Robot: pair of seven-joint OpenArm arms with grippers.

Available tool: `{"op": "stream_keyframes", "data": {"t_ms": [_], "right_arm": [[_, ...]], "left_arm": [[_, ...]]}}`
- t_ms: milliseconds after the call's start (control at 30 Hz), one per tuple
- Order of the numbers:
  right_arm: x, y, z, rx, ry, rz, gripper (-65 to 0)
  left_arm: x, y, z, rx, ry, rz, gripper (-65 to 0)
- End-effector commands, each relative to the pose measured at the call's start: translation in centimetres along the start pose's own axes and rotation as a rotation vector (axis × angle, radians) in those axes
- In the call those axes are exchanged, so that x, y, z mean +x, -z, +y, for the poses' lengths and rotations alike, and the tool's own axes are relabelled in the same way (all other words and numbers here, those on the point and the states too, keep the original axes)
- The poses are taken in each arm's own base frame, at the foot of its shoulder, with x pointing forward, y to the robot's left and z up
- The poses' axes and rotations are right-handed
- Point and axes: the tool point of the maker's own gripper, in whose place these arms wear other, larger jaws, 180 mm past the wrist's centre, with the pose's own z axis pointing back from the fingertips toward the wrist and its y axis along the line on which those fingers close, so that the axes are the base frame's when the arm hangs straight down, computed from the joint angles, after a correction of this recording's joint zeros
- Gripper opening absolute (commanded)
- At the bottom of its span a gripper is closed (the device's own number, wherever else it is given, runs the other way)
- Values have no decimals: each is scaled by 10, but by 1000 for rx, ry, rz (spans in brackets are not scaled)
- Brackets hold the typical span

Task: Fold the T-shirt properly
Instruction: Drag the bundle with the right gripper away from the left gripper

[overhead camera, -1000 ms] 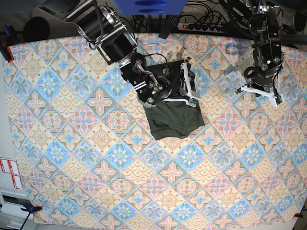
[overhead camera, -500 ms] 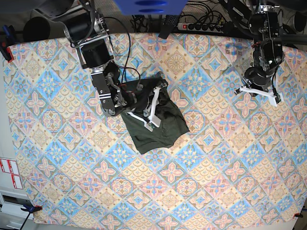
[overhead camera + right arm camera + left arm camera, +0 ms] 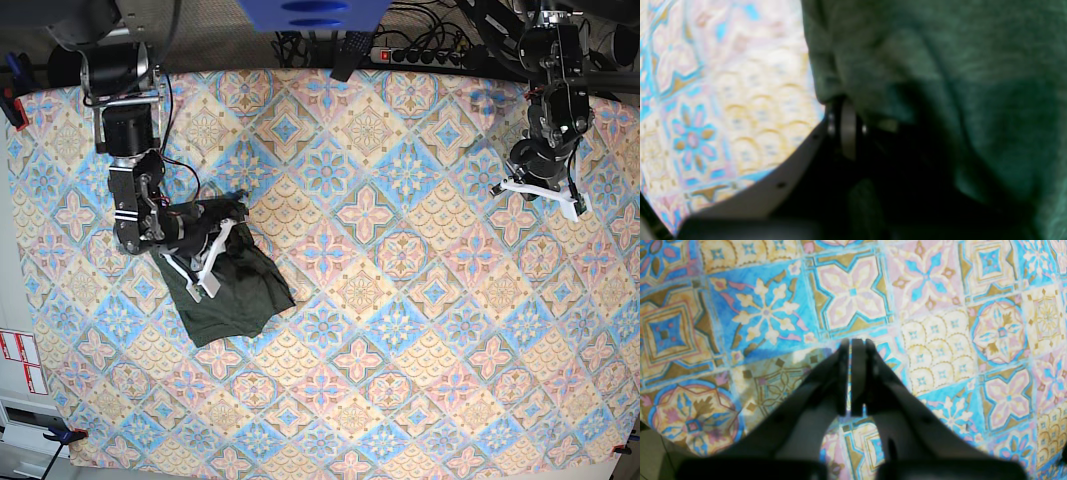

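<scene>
Cloth: one patterned tablecloth (image 3: 400, 330), blue, pink and cream tiles, covering the whole surface; wide bare stretches through the middle, the near side and the far-right corner, so there's open room almost everywhere.
Edges: cables and a power strip (image 3: 420, 55) run along the far edge; the cloth's left edge is close behind the right arm.
Garment: one T-shirt (image 3: 235, 290), dark olive, bunched into a compact folded bundle left of centre, lying on the cloth with a lower corner pointing toward the near side.
Right gripper (image 3: 205, 262): down on the shirt's upper-left part, white fingers lying over the fabric.
Right wrist view: up close, green knit drapes over the finger pads (image 3: 848, 128), which sit pressed together with a fold of the shirt pinched there; the base view can't show that pinch.
Left gripper (image 3: 540, 192): over at the far right, well apart from the shirt, hovering above bare cloth.
Left wrist view: dark fingers (image 3: 840, 373) nearly closed, a thin sliver between them, holding nothing.
Count: two arms, one garment.
</scene>
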Motion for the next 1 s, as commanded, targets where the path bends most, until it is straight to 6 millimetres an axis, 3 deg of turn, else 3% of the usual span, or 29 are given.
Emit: {"op": "stream_keyframes", "data": {"t_ms": [0, 100, 267, 367, 667, 800, 900, 967], "right_arm": [[-30, -13, -43, -156, -19, 149, -650], [-29, -15, -44, -159, -27, 152, -650], [17, -35, -35, -191, -128, 78, -650], [13, -45, -25, -202, -168, 91, -650], [61, -78, -4, -244, -268, -17, -650], [73, -82, -2, -248, -279, -54, -650], [103, -87, -5, -255, -292, -127, -650], [103, -81, -10, -247, -273, -119, -650]], "left_arm": [[13, -3, -1, -7, 11, -40, -650], [13, -3, -1, -7, 11, -40, -650], [13, -3, -3, -9, 10, -41, -650], [13, -3, -3, -9, 10, -41, -650], [13, -3, -3, -9, 9, -41, -650], [14, -2, -4, -11, 11, -41, -650], [13, -2, -3, -10, 11, -40, -650], [13, -2, -4, -11, 12, -39, -650]]}}
